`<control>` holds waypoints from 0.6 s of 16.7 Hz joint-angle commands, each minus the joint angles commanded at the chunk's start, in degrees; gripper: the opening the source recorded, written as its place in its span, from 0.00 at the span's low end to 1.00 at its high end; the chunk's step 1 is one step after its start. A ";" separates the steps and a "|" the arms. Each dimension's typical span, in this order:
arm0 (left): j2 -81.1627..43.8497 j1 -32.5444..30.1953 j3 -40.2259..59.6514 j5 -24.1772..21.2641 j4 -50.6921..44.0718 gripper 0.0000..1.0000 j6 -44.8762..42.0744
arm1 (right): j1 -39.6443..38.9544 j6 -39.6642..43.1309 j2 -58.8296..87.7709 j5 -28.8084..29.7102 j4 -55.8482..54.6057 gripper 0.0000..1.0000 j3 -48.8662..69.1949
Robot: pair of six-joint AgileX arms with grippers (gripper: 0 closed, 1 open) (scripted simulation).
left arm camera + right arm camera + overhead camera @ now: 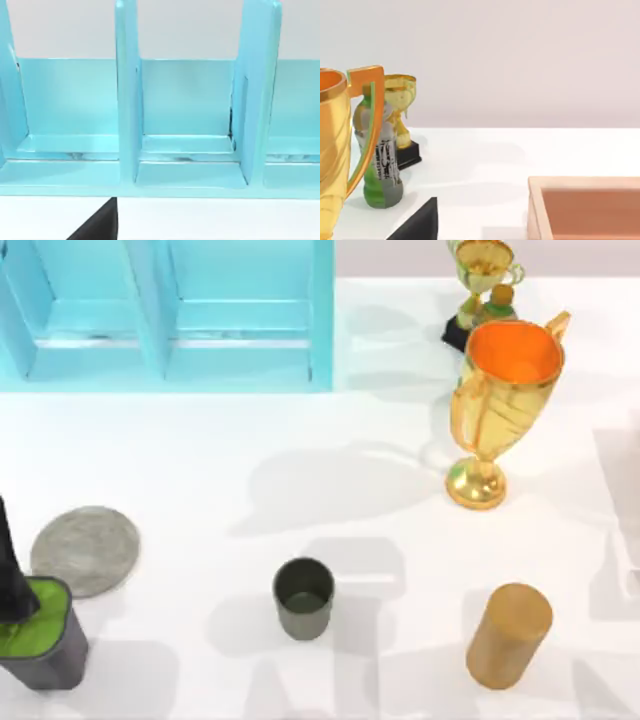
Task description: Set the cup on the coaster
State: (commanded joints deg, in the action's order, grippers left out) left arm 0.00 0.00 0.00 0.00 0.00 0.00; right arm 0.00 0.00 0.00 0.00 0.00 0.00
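The cup (303,597), a small dark olive-grey tumbler without a handle, stands upright and empty near the front middle of the table in the top view. The coaster (85,550), a flat round mottled grey disc wider than the cup, lies on the table well to the cup's left. Bare white table separates the two. Nothing rests on the coaster.
A dark square pot (45,645) with a green plant stands just in front of the coaster. A tan-gold cylinder (508,635) stands front right. A gold trophy (500,400), a smaller trophy (483,270) and a green bottle (380,165) stand back right. A turquoise shelf (170,320) is back left.
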 joint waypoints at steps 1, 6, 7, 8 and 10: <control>0.00 0.00 0.00 0.00 0.00 1.00 0.00 | 0.00 0.00 0.00 0.00 0.00 1.00 0.00; -5.37 -2.69 4.98 0.03 -4.02 1.00 -2.52 | 0.00 0.00 0.00 0.00 0.00 1.00 0.00; -8.03 -3.89 7.15 0.01 -5.76 1.00 -3.60 | 0.00 0.00 0.00 0.00 0.00 1.00 0.00; -11.07 -5.19 9.49 0.02 -7.73 1.00 -4.82 | 0.00 0.00 0.00 0.00 0.00 1.00 0.00; -17.32 -7.92 14.62 0.08 -11.81 1.00 -7.41 | 0.00 0.00 0.00 0.00 0.00 1.00 0.00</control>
State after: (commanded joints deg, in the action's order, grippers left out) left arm -17.32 -7.92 14.62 0.08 -11.81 -7.41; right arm 0.00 0.00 0.00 0.00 0.00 0.00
